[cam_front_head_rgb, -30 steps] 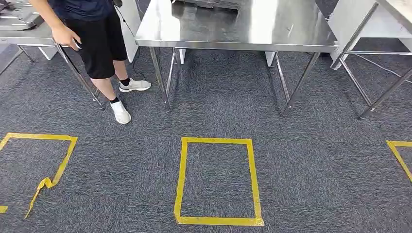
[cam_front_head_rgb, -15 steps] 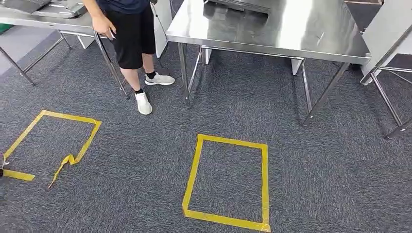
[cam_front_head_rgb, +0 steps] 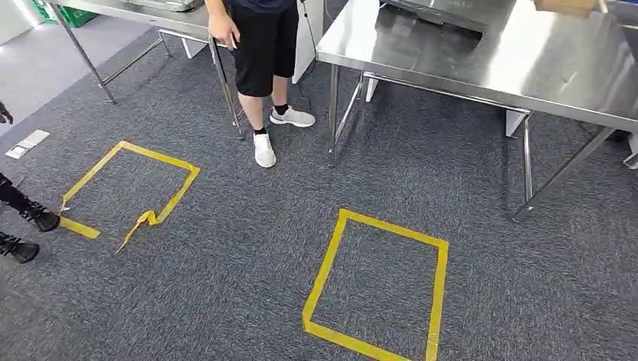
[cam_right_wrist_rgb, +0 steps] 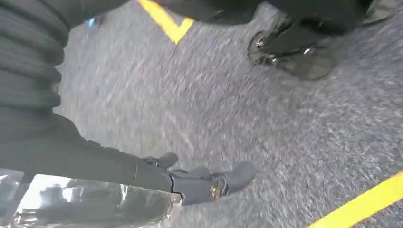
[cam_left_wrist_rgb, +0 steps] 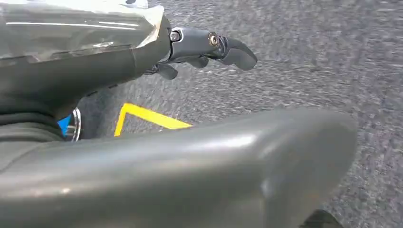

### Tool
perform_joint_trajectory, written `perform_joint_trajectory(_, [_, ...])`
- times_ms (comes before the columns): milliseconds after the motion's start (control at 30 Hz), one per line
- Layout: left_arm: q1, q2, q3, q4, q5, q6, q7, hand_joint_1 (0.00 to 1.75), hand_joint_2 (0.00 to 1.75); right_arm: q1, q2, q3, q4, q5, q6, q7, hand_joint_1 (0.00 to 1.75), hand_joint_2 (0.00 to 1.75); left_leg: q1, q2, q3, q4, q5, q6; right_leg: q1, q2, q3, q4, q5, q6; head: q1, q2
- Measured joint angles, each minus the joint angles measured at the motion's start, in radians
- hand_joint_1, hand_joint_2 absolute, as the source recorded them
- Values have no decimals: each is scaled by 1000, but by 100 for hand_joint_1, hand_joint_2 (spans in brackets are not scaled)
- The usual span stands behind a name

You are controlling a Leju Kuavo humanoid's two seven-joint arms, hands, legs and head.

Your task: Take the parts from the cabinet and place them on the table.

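Head view is looking down at grey speckled carpet (cam_front_head_rgb: 226,271); a shiny stainless steel table (cam_front_head_rgb: 527,60) is standing at upper right on thin metal legs, its top carrying a dark reflection and, at the far edge, part of a tan box (cam_front_head_rgb: 568,6) cut off by the frame; the parts and the cabinet are not identifiable, so their location cannot be stated.

A yellow tape rectangle (cam_front_head_rgb: 325,271) is lying on the carpet in front of the table; a second yellow tape outline (cam_front_head_rgb: 177,184) is lying well to its left, one side crumpled and lifting; a person in black shorts and white shoes (cam_front_head_rgb: 263,147) is standing between the steel table and a second steel table (cam_front_head_rgb: 113,9) at upper left, one hand hanging beside the leg of that second table; a small grey floor plate (cam_front_head_rgb: 26,143) is sitting near the left edge.

Left hand (cam_left_wrist_rgb: 199,47) is hanging above the carpet, dark fingers (cam_left_wrist_rgb: 237,50) extended and slightly curved, holding nothing; a yellow tape corner is showing beyond it.

Right hand (cam_right_wrist_rgb: 199,180) is likewise hanging over carpet, fingers (cam_right_wrist_rgb: 237,173) apart and stretched out, nothing in them; yellow tape strips are crossing both corners of that view.
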State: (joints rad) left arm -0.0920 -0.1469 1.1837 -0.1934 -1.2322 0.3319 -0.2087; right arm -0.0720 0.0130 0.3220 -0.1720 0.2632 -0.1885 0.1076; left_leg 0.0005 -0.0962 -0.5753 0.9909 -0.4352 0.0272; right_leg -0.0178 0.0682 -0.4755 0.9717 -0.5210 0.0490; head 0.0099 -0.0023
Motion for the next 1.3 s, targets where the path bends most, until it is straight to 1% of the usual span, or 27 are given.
perform_joint_trajectory(67, [5, 2, 0, 0, 4, 2, 7, 0, 0, 4, 2, 1, 0, 8, -1, 4, 0, 175, 5, -18, -6, -3, 8, -13, 8, -17, -3, 6, 1, -12, 1, 0])
perform_joint_trajectory(100, [7, 4, 0, 0, 6, 2, 8, 0, 0, 5, 3, 2, 0, 10, -2, 4, 0, 175, 5, -30, -12, -2, 11, -19, -4, -28, 2, -1, 9, -23, 1, 0])
perform_joint_trajectory(133, [7, 7, 1, 0, 6, 3, 10, 0, 0, 4, 5, 3, 0, 10, -2, 5, 0, 175, 7, -4, -19, 11, -3, -21, -8, -40, 3, -2, 14, -31, 0, 0])
perform_joint_trajectory(167, [7, 6, 1, 0, 6, 3, 11, 0, 0, 5, 6, 3, 0, 10, -2, 5, 0, 175, 3, 40, -37, 52, -36, -24, -8, -48, 0, -2, 16, -38, -7, 0])
perform_joint_trajectory(200, [4, 6, 0, 0, 7, 3, 11, 0, 0, 7, 9, 4, 1, 10, -3, 6, 0, 175, 4, 69, -76, 138, -87, -30, -6, -63, -1, -2, 15, -44, -16, 0])
perform_joint_trajectory(267, [4, 6, 0, 0, 7, 3, 11, 0, 0, 12, 8, 6, 1, 10, -3, 7, 0, 175, 8, 86, -148, 292, -150, -37, -2, -93, -7, -1, 14, -45, -16, 0])
perform_joint_trajectory(300, [5, 6, 0, 0, 7, 3, 11, 0, 0, 13, 8, 8, 2, 11, -3, 8, 0, 175, 12, 91, -161, 322, -151, -40, -1, -107, -11, -1, 14, -45, -16, 0])
perform_joint_trajectory(333, [6, 6, 1, 0, 8, 3, 11, 0, 0, 13, 9, 9, 2, 11, -3, 8, 0, 175, 14, 94, -148, 301, -131, -41, -1, -119, -11, -1, 13, -45, -16, 0])
perform_joint_trajectory(400, [6, 7, 1, 0, 8, 4, 12, 0, 0, 11, 8, 10, 2, 13, -3, 10, 0, 175, 18, 111, -61, 150, -62, -41, -2, -139, -8, -1, 11, -45, -17, 0])
perform_joint_trajectory(433, [5, 8, 1, 0, 10, 6, 12, 0, 0, 9, 9, 11, 2, 16, -3, 11, 0, 175, 19, 147, -2, 56, -33, -39, -1, -148, 0, 1, 7, -40, -17, 0])
perform_joint_trajectory(467, [1, 7, 1, 0, 11, 12, 13, 0, 0, 11, 7, 13, 2, 19, -3, 16, 0, 175, 14, 182, 21, 12, -37, -37, 13, -155, -5, 6, 2, -32, -20, 0])
perform_joint_trajectory(500, [-1, 7, 1, 0, 11, 14, 14, 0, 0, 8, 7, 16, 2, 21, -1, 19, 0, 175, 13, 161, 18, 15, -34, -27, 15, -164, -1, 6, -2, -26, -14, 0])
perform_joint_trajectory(600, [0, 7, 4, 0, 18, 21, 16, 0, 0, -7, 6, 24, 2, 31, 1, 33, 0, 175, 4, 133, 8, 13, -29, -6, 13, -190, 11, 0, 2, -13, -11, 0])
perform_joint_trajectory(633, [0, 6, 5, 0, 19, 22, 16, 0, 0, -12, 5, 25, 2, 35, 2, 35, 0, 175, 14, 124, 14, 4, -20, 5, 11, -172, 1, 11, -8, -7, -10, 0])
perform_joint_trajectory(667, [-1, 5, 5, 0, 20, 24, 17, 0, 0, -15, 7, 26, 2, 37, 4, 35, 0, 175, 13, 117, 13, 2, -17, 10, 9, -121, -14, 47, -31, -9, -8, 0])
perform_joint_trajectory(700, [-4, 5, 6, 0, 21, 27, 17, 0, 0, -17, 8, 27, 2, 41, 7, 35, 0, 175, 12, 107, 8, 2, -15, 15, 8, -91, -50, 120, -66, -17, -4, 0])
perform_joint_trajectory(767, [-6, 2, 7, 0, 26, 28, 16, 0, 0, -20, 8, 29, 2, 43, 10, 39, 0, 175, 9, 82, 2, 3, -12, 19, 8, -74, -128, 279, -123, -24, -3, 0])
perform_joint_trajectory(800, [-6, 0, 7, 0, 28, 28, 15, 0, 0, -21, 8, 31, 2, 45, 13, 40, 0, 175, 8, 65, 0, 3, -11, 20, 8, -71, -156, 332, -131, -21, -3, 0])
perform_joint_trajectory(867, [-2, -3, 9, 0, 28, 22, 16, 0, 0, -22, 8, 37, 2, 53, 21, 48, 0, 175, 8, 36, 1, 4, -9, 19, 8, -69, -135, 274, -90, -5, -3, 0])
perform_joint_trajectory(933, [-2, -8, 8, 0, 13, 4, 34, 0, 0, -32, 8, 46, 2, 67, 23, 53, 0, 175, 8, 8, 3, 5, -6, 14, 5, -47, -49, 79, -5, 13, -2, 0])
perform_joint_trajectory(967, [-2, -10, 7, 0, 5, -5, 48, 0, 0, -39, 8, 51, 2, 77, 27, 53, 0, 175, 7, -1, 0, 6, -4, 9, 1, -1, -26, 18, 9, 9, -2, 0])
perform_joint_trajectory(1000, [-4, -10, 5, 0, -2, -11, 63, 0, 0, -50, 13, 58, 2, 93, 35, 58, 0, 175, 0, -8, -3, 10, -4, 3, 6, -12, -29, 14, 15, -3, -3, 0])
perform_joint_trajectory(1100, [1, -11, 5, 0, -4, -21, 99, 0, 0, -92, 24, 93, 2, 152, 72, 95, 0, 175, 5, -24, -16, 6, 7, -16, 14, -30, -29, 23, 21, -22, -3, 0])
perform_joint_trajectory(1133, [1, -6, 5, 0, -4, -21, 111, 0, 0, -103, 31, 106, 2, 174, 87, 103, 0, 175, 8, -26, -19, 10, 4, -19, 0, -42, -31, 17, 28, -32, -3, 0])
perform_joint_trajectory(1200, [-1, -5, 5, 0, 0, -21, 121, 0, 0, -126, 39, 136, 2, 209, 105, 114, 0, 175, 4, 60, -56, 94, -59, -27, 2, -62, -31, 17, 28, -47, -16, 0])
perform_joint_trajectory(1267, [-3, -2, 7, 0, 16, -14, 117, 0, 0, -137, 51, 164, 2, 240, 127, 119, 0, 175, 8, 85, -135, 259, -138, -35, 8, -94, -33, 17, 26, -50, -18, 0])
perform_joint_trajectory(1300, [-3, -1, 9, 0, 19, -11, 115, 0, 0, -141, 55, 177, 2, 249, 133, 121, 0, 175, 9, 89, -159, 311, -152, -38, 10, -109, -33, 17, 26, -51, -17, 0])
